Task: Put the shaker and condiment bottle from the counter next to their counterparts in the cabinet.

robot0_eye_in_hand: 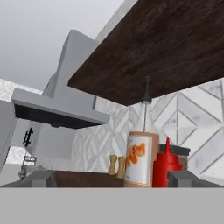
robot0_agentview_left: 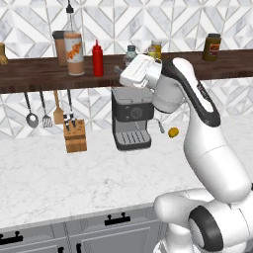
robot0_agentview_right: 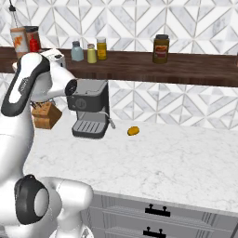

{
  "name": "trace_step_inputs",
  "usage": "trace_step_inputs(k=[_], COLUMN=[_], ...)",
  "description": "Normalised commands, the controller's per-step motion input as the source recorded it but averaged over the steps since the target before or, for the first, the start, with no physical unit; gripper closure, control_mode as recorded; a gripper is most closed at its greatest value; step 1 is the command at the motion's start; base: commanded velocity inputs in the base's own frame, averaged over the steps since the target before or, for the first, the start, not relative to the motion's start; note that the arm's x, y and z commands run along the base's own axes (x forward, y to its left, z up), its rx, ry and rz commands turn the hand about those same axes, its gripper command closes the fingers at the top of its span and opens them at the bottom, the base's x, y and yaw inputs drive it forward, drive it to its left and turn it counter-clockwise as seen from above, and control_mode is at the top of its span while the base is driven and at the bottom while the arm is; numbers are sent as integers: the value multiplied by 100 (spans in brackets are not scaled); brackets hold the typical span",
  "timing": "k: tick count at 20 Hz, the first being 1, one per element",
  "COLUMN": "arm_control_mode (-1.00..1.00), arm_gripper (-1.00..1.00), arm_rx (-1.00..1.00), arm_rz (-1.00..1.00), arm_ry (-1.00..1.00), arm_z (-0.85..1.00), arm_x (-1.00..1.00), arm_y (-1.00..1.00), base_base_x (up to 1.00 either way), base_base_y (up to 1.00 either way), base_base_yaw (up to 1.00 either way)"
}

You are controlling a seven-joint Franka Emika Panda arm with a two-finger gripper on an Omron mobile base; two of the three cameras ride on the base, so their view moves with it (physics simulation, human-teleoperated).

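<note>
Red condiment bottle [robot0_agentview_left: 98,59] sits on the cabinet [robot0_agentview_left: 39,74] by the tall orange bottle [robot0_agentview_left: 74,52]. Right base view shows the shaker [robot0_agentview_right: 91,54] up there too, beside blue shaker [robot0_agentview_right: 76,51]. Gripper [robot0_eye_in_hand: 109,177] wide open, w/ nothing in it.

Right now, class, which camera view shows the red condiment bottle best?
The left base view: the red condiment bottle stands unobstructed on the shelf beside the orange-labelled bottle. The hand view crops its base; the right base view shows it tiny, half hidden.

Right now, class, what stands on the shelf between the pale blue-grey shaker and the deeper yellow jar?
The small yellow-olive shaker stands between the blue-grey shaker and yellow jar, seen in the right base view.
</note>
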Motion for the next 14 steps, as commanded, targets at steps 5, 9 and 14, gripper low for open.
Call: trace_step_inputs(k=[5,9,14], arm_control_mode=[-100,-100,-100], arm_gripper=[-100,-100,-100], arm_rx=[11,14,16], arm_rz=[-3,-2,-2], arm_ry=[0,0,0], arm_z=[41,4,0], arm_x=[-91,-100,-97], arm_y=[-19,-35,-44], base_base_x=[0,0,0], base_base_y=[0,0,0], base_base_yaw=[0,0,0])
